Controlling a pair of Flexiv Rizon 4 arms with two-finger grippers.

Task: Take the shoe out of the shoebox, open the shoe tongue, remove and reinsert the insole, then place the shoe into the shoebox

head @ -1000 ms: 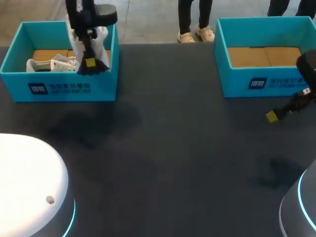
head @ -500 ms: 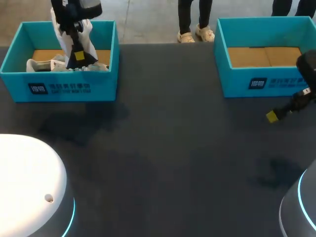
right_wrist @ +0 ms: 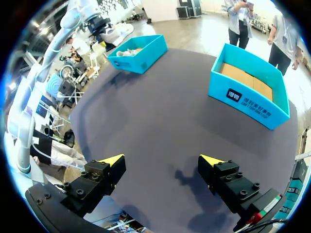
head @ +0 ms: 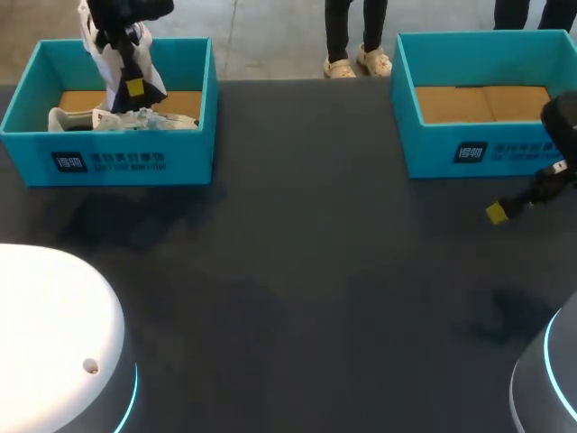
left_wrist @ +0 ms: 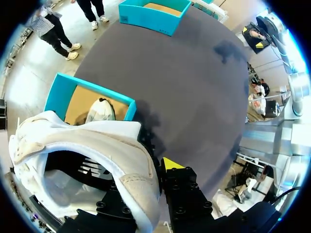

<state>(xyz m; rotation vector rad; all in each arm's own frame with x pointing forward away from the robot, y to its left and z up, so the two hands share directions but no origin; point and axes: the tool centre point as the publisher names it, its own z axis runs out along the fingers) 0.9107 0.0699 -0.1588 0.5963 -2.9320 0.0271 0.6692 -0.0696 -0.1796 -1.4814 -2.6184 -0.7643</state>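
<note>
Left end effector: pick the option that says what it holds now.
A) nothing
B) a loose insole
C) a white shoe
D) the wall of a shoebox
C: the left end effector is shut on a white shoe by its collar. The shoe hangs over the left shoebox, in which a second shoe lies.
</note>
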